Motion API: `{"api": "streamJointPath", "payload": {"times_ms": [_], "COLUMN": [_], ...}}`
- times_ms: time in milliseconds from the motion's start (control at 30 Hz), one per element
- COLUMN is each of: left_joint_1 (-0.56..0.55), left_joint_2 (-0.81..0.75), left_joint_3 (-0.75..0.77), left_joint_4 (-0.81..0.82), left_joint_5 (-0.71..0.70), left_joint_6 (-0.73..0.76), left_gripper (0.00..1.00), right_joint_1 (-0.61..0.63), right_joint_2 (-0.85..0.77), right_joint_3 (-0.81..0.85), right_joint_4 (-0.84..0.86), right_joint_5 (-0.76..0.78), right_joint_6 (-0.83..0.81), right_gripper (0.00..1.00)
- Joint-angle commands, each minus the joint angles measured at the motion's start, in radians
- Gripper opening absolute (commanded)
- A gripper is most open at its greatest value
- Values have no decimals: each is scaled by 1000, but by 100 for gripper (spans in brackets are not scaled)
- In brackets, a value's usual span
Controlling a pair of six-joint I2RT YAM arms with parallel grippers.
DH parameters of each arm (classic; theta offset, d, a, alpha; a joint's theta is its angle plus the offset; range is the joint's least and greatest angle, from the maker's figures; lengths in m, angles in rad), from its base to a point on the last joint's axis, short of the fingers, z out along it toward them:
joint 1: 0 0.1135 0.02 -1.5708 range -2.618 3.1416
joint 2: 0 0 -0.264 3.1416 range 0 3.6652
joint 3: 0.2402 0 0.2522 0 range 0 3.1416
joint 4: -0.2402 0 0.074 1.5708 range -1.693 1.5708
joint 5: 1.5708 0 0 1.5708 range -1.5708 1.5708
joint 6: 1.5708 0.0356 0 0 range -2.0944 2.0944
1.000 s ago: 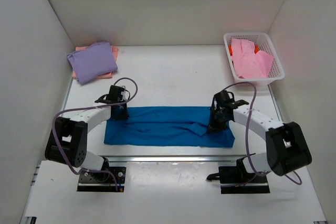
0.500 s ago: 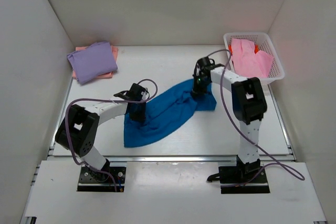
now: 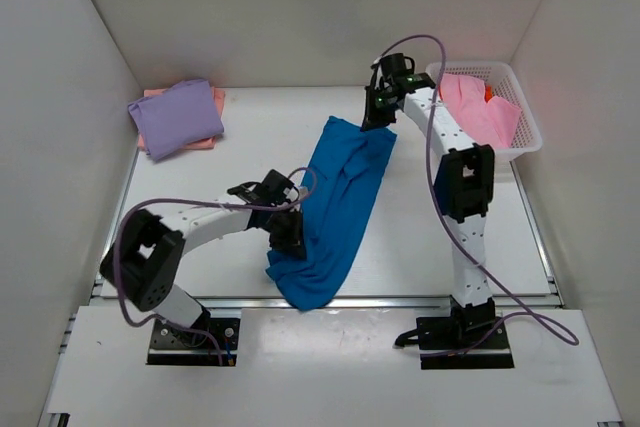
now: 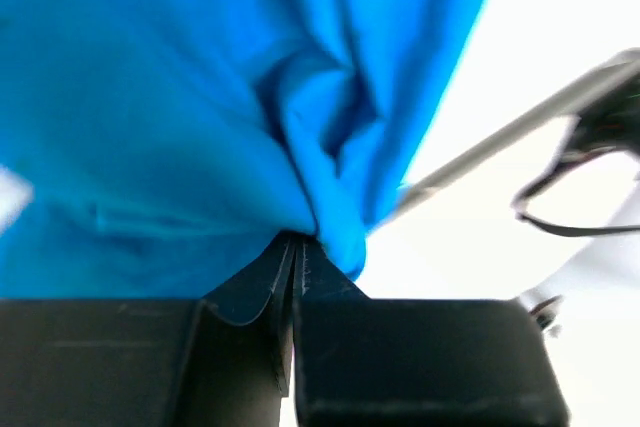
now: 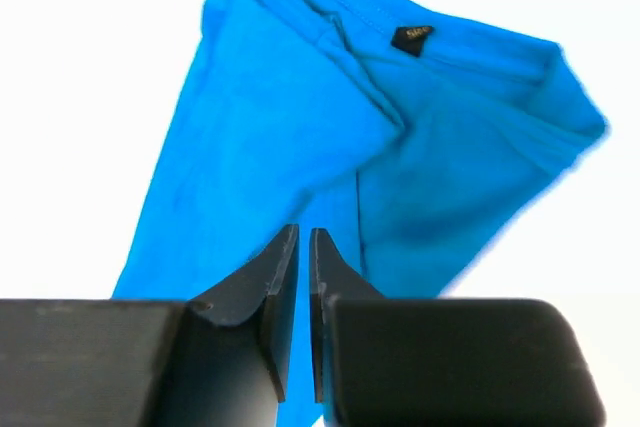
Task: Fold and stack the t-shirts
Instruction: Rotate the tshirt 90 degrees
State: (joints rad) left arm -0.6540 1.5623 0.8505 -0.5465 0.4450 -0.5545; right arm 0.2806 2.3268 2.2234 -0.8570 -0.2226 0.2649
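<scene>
Stretching diagonally across the table (image 3: 240, 152), the blue t-shirt (image 3: 338, 197) is seen as a long creased strip. Its near part is pinched by the left gripper (image 3: 287, 235); the right gripper (image 3: 377, 117) is held nearly closed on its far end.

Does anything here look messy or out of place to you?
Yes: the blue t-shirt lies slanted and wrinkled across the table, not flat or folded. The left hand pinches a bunched fold of it, and its near end seems to spill over the table's front edge.
</scene>
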Motion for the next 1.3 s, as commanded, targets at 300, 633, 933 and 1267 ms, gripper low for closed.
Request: {"api": "streamJointPath", "payload": {"times_ms": [300, 633, 933, 1267], "left_joint_1": [228, 226, 269, 320], "left_joint_2": [-81, -194, -289, -406], "left_joint_3": [232, -158, -214, -240], "left_joint_4": [19, 240, 329, 407], "left_joint_5": [80, 46, -44, -100], "left_joint_6": [-9, -131, -177, -228], "left_gripper": [0, 0, 13, 29], "right_joint_1": [175, 400, 608, 710], "right_joint_2": [-851, -862, -755, -609], "right_joint_3": [-1084, -1295, -1338, -1291], "right_joint_4": [397, 613, 892, 1012], "right_joint_5": [-101, -118, -63, -37], "right_joint_6": [117, 197, 256, 266], "right_gripper": [2, 4, 0, 0]}}
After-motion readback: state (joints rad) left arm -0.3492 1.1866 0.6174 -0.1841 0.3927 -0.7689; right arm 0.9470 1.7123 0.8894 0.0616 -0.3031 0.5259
